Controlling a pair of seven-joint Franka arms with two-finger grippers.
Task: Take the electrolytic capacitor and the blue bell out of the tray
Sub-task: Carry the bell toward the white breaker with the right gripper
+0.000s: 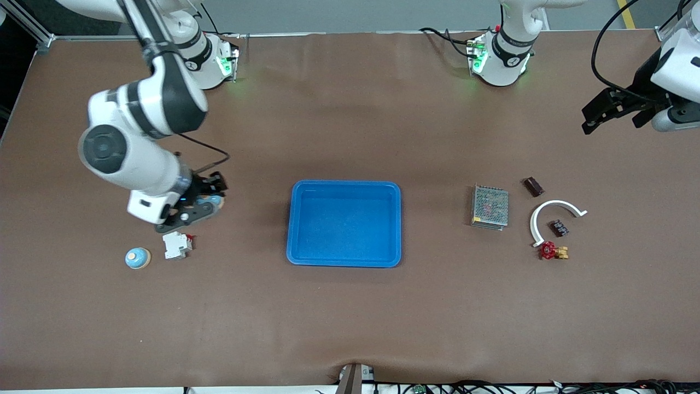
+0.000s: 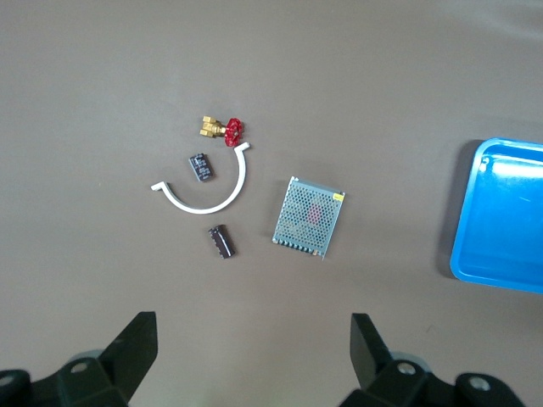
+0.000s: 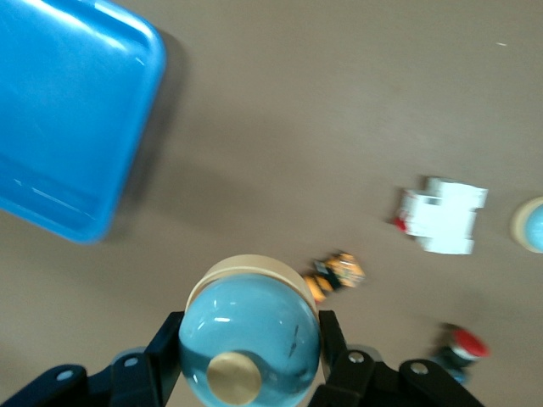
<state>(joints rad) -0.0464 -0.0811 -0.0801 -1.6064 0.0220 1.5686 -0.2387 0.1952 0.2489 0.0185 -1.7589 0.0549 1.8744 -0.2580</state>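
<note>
The tray [image 1: 344, 223] is a bright blue rectangular plastic one with rounded corners and a raised rim, lying flat at the middle of the bench, nothing inside it. The blue bell [image 3: 249, 341], a light-blue dome with a brass knob on a cream base, sits upright, gripped between the jaws of the right gripper [image 3: 249, 360], above the bench toward the right arm's end, clear of the tray. The electrolytic capacitor [image 2: 221, 241], a small dark cylinder, lies on its side toward the left arm's end.

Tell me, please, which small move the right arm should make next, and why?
Probably lower the blue bell to the table and open the jaws. The right gripper is shut on it, already outside the tray, which looks empty, over bare table toward the right arm's end, near a second bell. The left gripper waits open.
</note>
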